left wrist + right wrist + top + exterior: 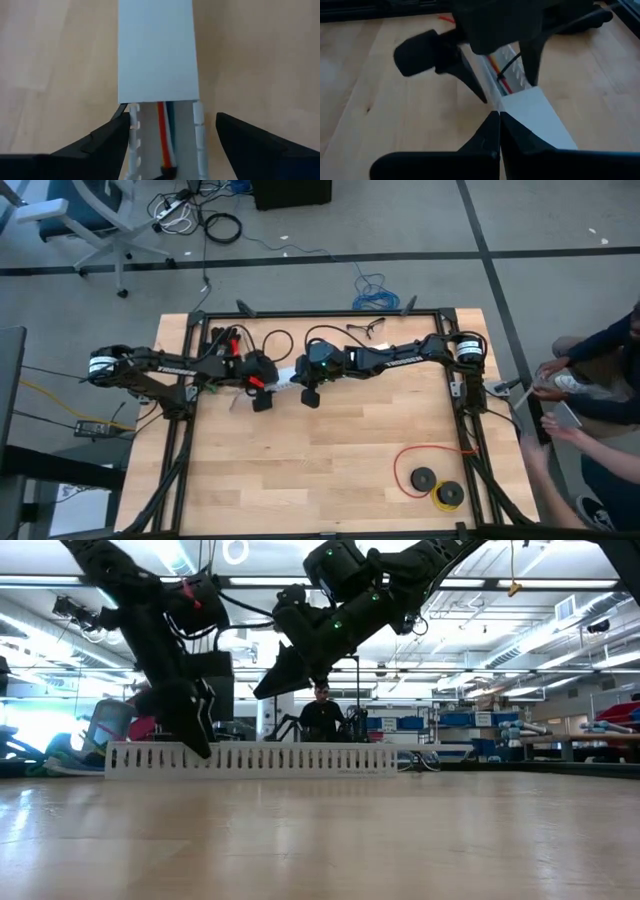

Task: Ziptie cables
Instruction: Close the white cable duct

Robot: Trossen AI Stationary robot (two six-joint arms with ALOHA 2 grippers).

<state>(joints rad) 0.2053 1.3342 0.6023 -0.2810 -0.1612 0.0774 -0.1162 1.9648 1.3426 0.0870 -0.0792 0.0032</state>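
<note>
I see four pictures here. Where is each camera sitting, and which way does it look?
High view: above, looking straight down; both arms meet over the long white slotted plastic channel on the wooden table.
Low view: at tabletop height, looking across; arms drop in from above.
Left wrist view: on the left arm; open left hand straddles the channel holding coloured cables.
Right wrist view: on the right arm; shut right hand.
All share the channel.
</note>
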